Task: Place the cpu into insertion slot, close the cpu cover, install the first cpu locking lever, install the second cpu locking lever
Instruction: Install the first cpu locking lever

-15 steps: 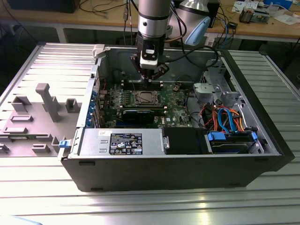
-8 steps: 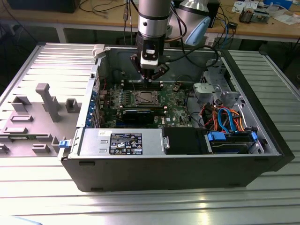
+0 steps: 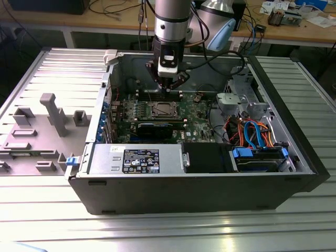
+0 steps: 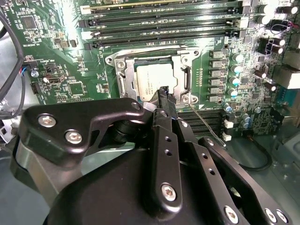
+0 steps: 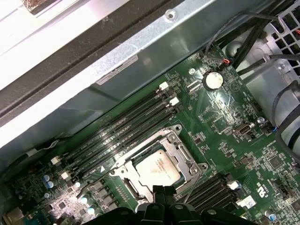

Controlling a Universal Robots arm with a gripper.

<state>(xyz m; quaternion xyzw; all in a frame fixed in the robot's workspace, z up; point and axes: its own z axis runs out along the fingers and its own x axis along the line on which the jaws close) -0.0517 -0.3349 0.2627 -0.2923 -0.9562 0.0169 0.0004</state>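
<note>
The cpu [image 4: 151, 82] [image 5: 157, 168] lies flat in the insertion slot [image 3: 161, 110] on the green motherboard, its silver top showing. The cpu cover [image 4: 183, 77] [image 5: 183, 153], a silver frame, lies down around it with the chip in its window. A thin wire locking lever [image 4: 204, 122] [image 5: 193, 183] sticks out at an angle from one side of the socket. My gripper [image 3: 169, 88] [image 4: 164, 92] [image 5: 162, 190] hangs just above the socket's edge, beside that lever. It is shut, with nothing visible between its fingertips.
Long black memory slots [image 4: 164, 21] [image 5: 122, 131] run beside the socket. Inside the open case sit a black graphics card [image 3: 157, 128], a power supply [image 3: 136, 159], a grey drive cage [image 3: 244, 100] and coloured cables [image 3: 252, 131]. A grey fixture [image 3: 52, 113] stands at the exterior view's left.
</note>
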